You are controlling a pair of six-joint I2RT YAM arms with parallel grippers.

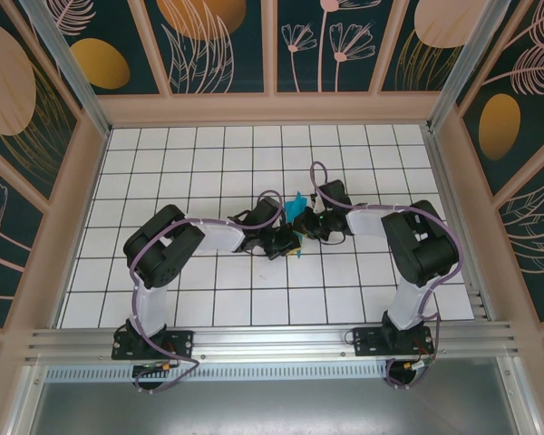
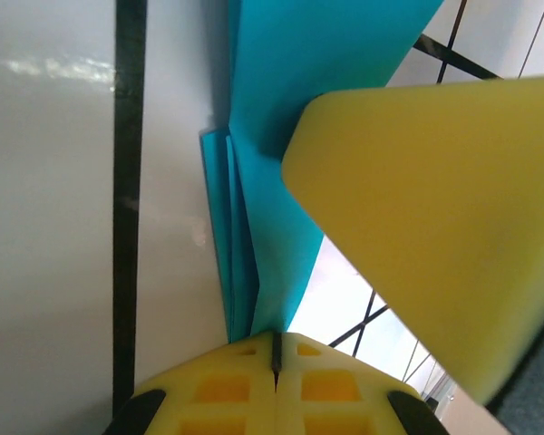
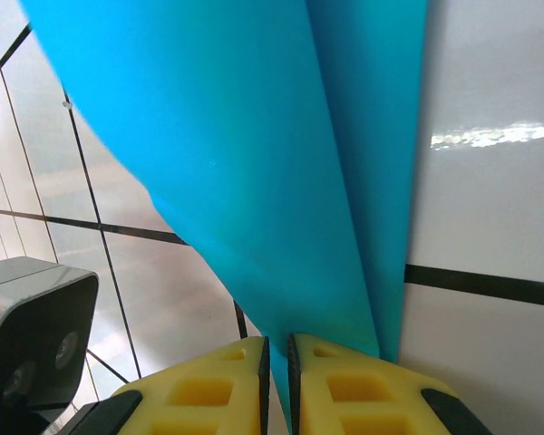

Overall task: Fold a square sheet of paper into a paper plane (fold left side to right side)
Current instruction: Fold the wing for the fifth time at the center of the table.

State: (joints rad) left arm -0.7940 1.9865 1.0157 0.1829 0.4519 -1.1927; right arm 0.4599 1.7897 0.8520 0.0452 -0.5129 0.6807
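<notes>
From above, the paper (image 1: pixel 296 207) stands at the middle of the table (image 1: pixel 163 172), between left gripper (image 1: pixel 284 241) and right gripper (image 1: pixel 315 224); the left wrist shows jaws clamped on its creased edge, the right wrist shows jaws still part open around it; it looks light, floppy and tearable, so probably best gripped near creases.

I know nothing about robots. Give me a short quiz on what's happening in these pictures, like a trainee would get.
1. True or false: the left tool is shut on the teal paper.
2. Pick one: the right tool grips A) a cup, B) the teal paper, C) nothing.
3. Fill in: the tabletop is white with black ____ lines.

Key: 1 true; 2 C; 3 grid.
</notes>
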